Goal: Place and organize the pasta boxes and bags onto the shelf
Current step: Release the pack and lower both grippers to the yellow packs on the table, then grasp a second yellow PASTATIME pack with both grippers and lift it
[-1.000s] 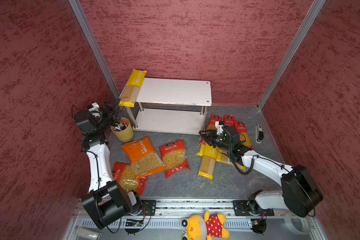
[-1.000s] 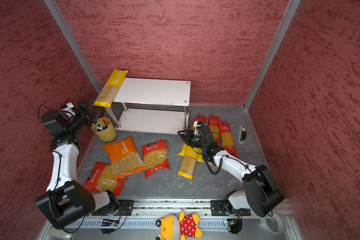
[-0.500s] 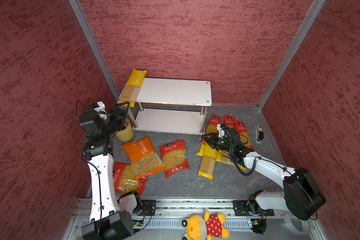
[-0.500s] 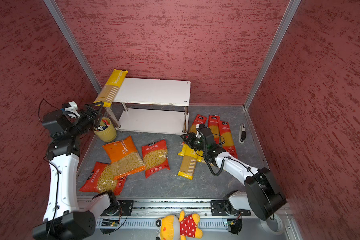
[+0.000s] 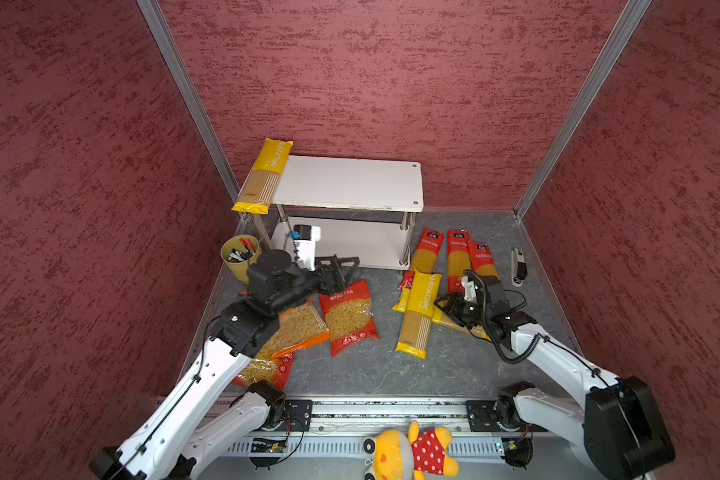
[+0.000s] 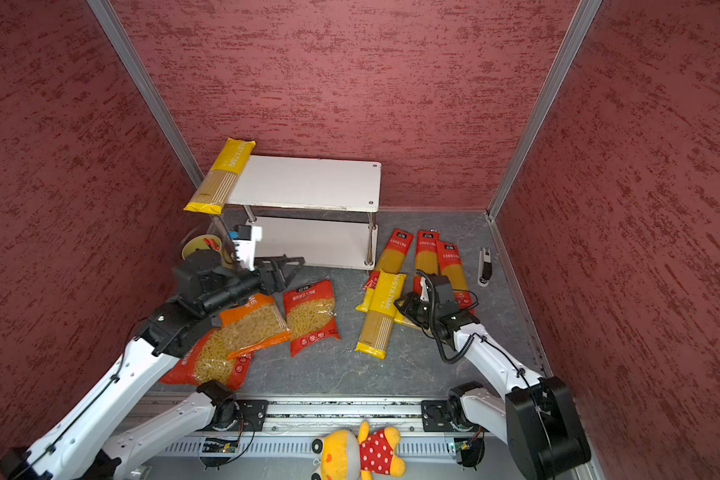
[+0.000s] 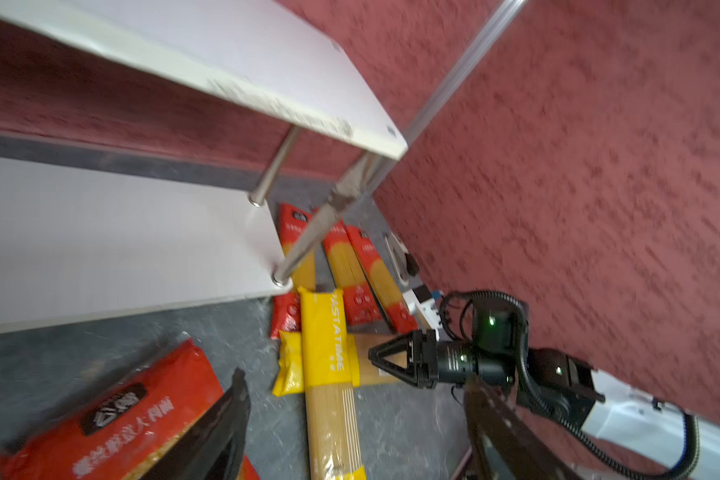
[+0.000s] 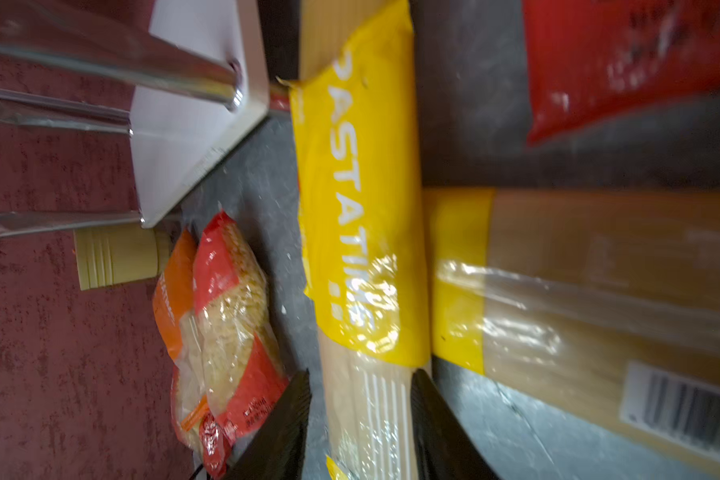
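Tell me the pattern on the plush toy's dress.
The plush toy's dress is red with white dots; it shows best in a top view.

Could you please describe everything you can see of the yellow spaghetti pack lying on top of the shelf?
The yellow spaghetti pack is a long, flat plastic bag: its far half is opaque yellow with white PASTATIME lettering, its near half a clear window showing straight spaghetti, closed by a yellow end strip. It lies flat along the left end of the top board of the shelf, both ends sticking out past the board's edges. Only the board touches it.
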Available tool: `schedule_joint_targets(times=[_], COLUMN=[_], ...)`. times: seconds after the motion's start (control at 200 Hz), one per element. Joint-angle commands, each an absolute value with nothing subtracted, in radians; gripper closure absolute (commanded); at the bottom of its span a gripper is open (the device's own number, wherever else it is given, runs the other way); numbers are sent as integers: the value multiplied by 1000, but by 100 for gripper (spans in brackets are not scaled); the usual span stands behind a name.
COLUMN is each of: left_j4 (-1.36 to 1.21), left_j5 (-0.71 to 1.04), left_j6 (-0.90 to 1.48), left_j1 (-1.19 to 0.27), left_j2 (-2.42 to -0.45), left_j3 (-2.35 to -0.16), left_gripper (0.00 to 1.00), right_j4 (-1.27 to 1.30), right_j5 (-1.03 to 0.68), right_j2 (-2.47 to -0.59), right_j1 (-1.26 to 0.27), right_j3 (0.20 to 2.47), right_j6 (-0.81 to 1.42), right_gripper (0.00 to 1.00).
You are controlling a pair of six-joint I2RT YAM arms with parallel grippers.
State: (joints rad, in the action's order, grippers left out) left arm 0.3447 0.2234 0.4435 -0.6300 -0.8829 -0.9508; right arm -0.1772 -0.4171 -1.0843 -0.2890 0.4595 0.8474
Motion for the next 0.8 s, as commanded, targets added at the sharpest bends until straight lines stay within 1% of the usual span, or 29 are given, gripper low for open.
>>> schedule_joint_targets(times=[0.0,0.135,0.266,0.461,0.596,0.636,0.711,0.792], left_j4=[167,20,-67,-145,-205,-242,-256,-236], left_j5=[98,44,38,31,114,154,199,204], left_j6=[351,309,325,362,440,490,572,593], left_j1=[-790,-945,-996,-997,-956,-930,-894,-898], left_j2=[-945,-1099,-1247,-1412,-1520,-1549,-1600,-1634], left_j3=[-878,-795,-774,-761,-751,-739,-738,-757], left_gripper=[19,18,18,18,19,21,30,33], right_j4=[-139,-41,126,248,365,408,502,587], right_j5=[-486,-486,-497,-486,-479,-479,-473,-479], right_j2=[-1036,-1055,-1112,-1199,-1263,-1289,-1327,-1353], right_j1=[-296,-309,-322,-356,-374,-378,-392,-416], right_j3=[419,358,300,287,264,257,240,233], right_j6=[864,880,937,952,963,964,968,967], right_gripper=[52,45,43,42,42,42,43,45])
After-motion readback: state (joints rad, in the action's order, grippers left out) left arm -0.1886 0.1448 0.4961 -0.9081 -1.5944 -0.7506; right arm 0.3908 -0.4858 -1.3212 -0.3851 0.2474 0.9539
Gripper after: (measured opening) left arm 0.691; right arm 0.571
